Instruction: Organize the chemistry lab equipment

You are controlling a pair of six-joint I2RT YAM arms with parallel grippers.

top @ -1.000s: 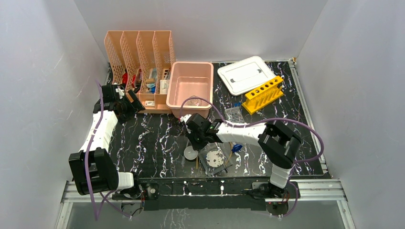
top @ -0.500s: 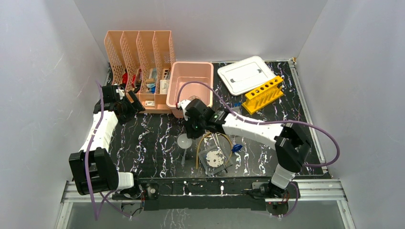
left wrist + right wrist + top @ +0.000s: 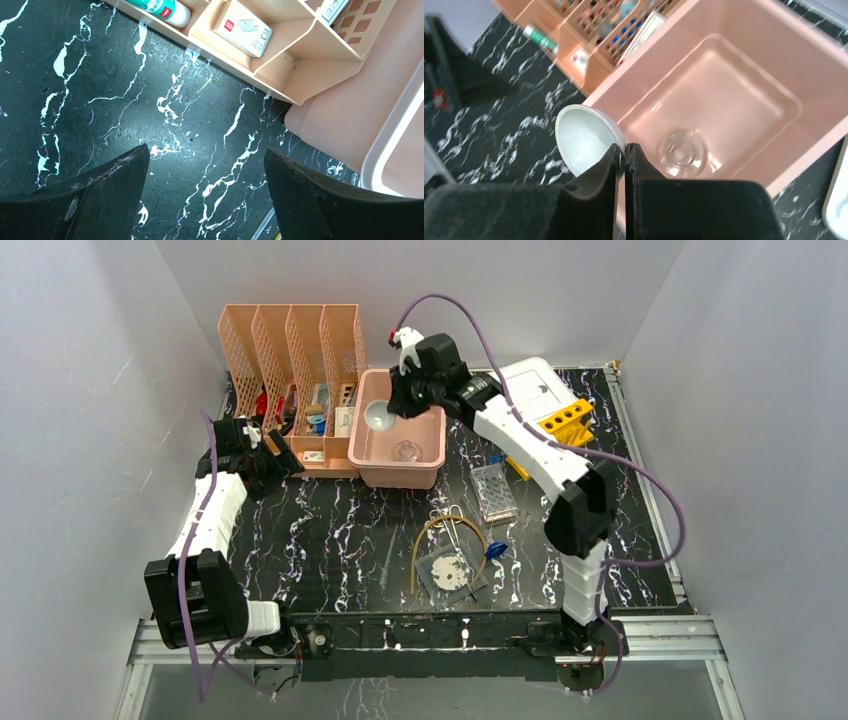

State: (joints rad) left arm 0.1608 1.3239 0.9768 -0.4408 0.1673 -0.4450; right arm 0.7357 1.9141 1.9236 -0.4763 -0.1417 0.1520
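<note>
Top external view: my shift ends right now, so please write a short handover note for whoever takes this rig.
Right gripper: shut on the rim of the small white bowl, held over the pink tub.
Left gripper: open, empty, low over the table beside the file holder.
Done: one clear glass dish lies in the tub.
Left: release the bowl. The yellow rubber tube, tweezers, blue clip, wire gauze and clear rack lie mid-table; the yellow rack stands back right.
</note>
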